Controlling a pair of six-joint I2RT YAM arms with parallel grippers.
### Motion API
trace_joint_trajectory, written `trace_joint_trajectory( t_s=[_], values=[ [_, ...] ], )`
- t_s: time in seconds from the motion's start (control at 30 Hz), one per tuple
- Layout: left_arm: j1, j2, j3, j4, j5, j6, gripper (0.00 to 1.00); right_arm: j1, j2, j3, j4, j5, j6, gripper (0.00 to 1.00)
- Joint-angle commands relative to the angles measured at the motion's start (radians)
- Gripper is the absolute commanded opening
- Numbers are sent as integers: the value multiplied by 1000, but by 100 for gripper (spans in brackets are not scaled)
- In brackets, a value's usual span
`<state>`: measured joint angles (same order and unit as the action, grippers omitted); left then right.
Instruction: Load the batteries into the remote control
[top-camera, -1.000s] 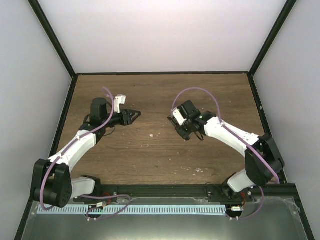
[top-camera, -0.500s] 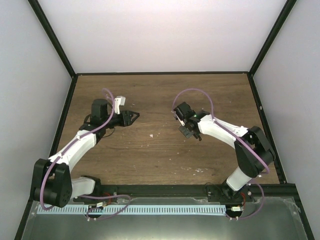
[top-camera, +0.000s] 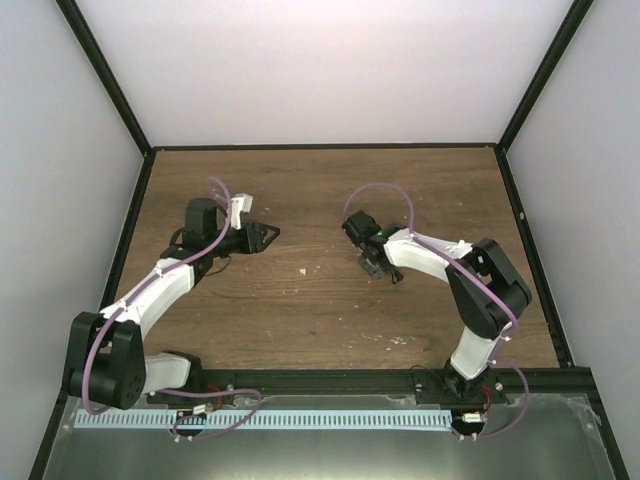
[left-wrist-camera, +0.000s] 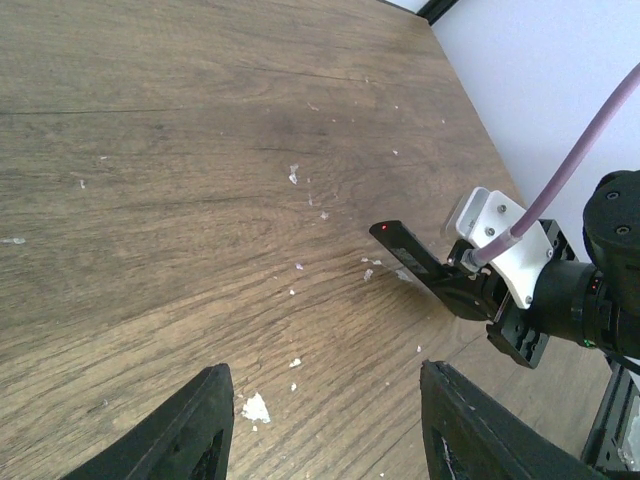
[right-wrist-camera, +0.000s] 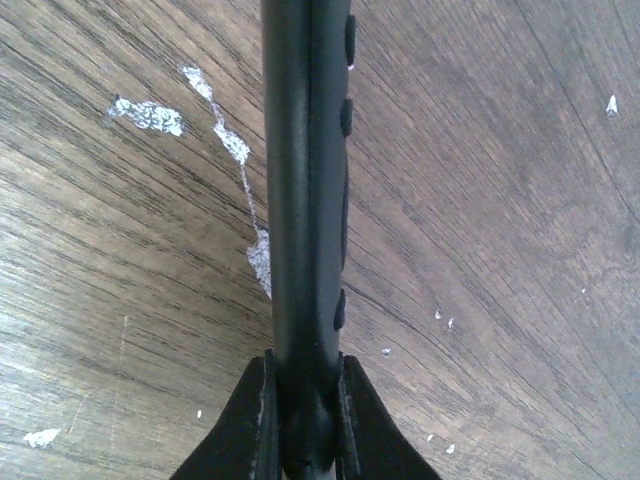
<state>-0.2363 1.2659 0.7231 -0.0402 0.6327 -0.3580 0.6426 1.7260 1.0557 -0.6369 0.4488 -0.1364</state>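
The black remote control (right-wrist-camera: 300, 180) is clamped on its edge between my right gripper's (right-wrist-camera: 304, 358) fingers, its small buttons facing right, just above the wooden table. In the left wrist view the remote (left-wrist-camera: 415, 262) sticks out of the right gripper toward the left, with a small red dot at its tip. In the top view the right gripper (top-camera: 372, 262) is right of centre. My left gripper (top-camera: 268, 235) is open and empty, its fingers (left-wrist-camera: 205, 420) spread above bare wood, some way left of the remote. The green and purple batteries are not in view.
White flecks (left-wrist-camera: 255, 407) and scuffs (right-wrist-camera: 235, 145) dot the wooden table (top-camera: 300, 310). A black frame (top-camera: 320, 147) and pale walls close off the back and sides. The right arm's purple cable (left-wrist-camera: 570, 170) shows in the left wrist view.
The right arm's elbow has swung inward and its wrist has turned, the gripper's fingers shifting slightly right with the remote still held. The left arm has barely moved.
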Motion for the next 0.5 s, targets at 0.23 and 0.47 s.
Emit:
trace_joint_trajectory(
  t_s=[0.23,0.47],
  values=[
    [-1,29,31,5,19,9,54,7,7,-13,43,-88,11,23],
    [0,9,29,36,32,-6,55,15,-58,-13,52,-150,9,50]
  ],
)
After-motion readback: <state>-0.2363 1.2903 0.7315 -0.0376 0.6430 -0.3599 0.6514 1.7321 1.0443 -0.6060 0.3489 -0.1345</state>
